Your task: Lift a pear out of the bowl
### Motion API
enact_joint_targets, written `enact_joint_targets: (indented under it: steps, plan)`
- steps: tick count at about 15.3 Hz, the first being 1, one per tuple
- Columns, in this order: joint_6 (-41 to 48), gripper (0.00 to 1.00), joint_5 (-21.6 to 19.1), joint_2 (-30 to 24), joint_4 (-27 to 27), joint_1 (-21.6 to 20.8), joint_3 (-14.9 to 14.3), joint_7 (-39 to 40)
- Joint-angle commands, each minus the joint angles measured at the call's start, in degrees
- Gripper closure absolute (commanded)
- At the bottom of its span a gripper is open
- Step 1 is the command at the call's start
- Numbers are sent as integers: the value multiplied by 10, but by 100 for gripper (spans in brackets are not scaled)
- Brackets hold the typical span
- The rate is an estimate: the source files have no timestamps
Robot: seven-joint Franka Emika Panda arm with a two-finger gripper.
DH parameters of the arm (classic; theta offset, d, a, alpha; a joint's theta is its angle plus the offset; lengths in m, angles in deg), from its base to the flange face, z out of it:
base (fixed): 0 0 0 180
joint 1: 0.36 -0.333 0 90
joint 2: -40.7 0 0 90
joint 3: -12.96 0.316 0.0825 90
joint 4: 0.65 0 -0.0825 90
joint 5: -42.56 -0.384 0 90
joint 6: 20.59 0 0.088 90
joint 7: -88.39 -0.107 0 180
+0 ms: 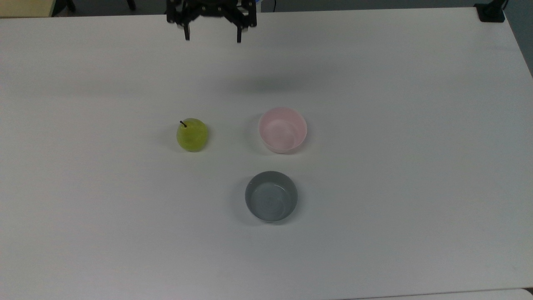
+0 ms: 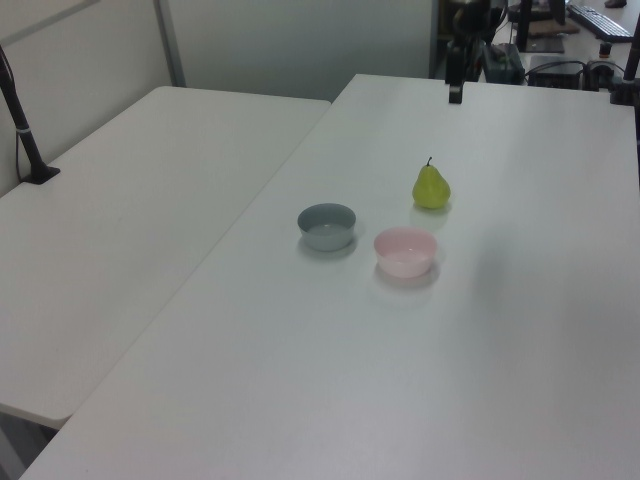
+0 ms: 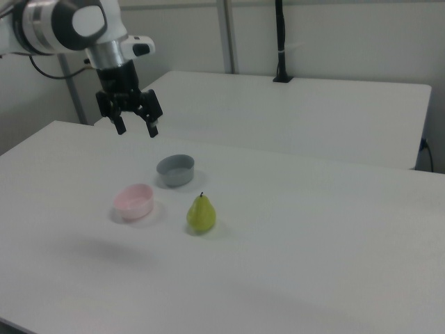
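The yellow-green pear point(image 1: 192, 134) point(image 2: 431, 187) point(image 3: 201, 214) stands upright on the white table, its dark stem up, outside both bowls. To the top view's right of it sits the pale pink bowl point(image 1: 282, 130) point(image 2: 405, 251) point(image 3: 133, 201), with nothing inside. My gripper point(image 1: 212, 38) point(image 3: 136, 129) hangs open and holds nothing, high over the table near the far edge in the top view, well away from the pear. In the left view the gripper point(image 2: 455, 95) shows edge-on at the top.
A grey bowl point(image 1: 271, 196) point(image 2: 327, 226) point(image 3: 175, 170) of similar size stands in front of the pink one in the top view. A second white table point(image 2: 120, 220) adjoins on the left view's left. A black clamp point(image 1: 490, 11) sits at the table's corner.
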Motion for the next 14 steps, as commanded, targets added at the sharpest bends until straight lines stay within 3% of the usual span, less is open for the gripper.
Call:
enact_joint_targets:
  steps: [1,5,8,14]
  plan:
    - [38,0,-5,-38,-15,2,-2,-9]
    - [39,0,-5,-38,-15,11,-1,-5]
    - [37,0,1,-36,-16,48,38,-5]
    - [36,0,1,-36,-18,49,39,-5]
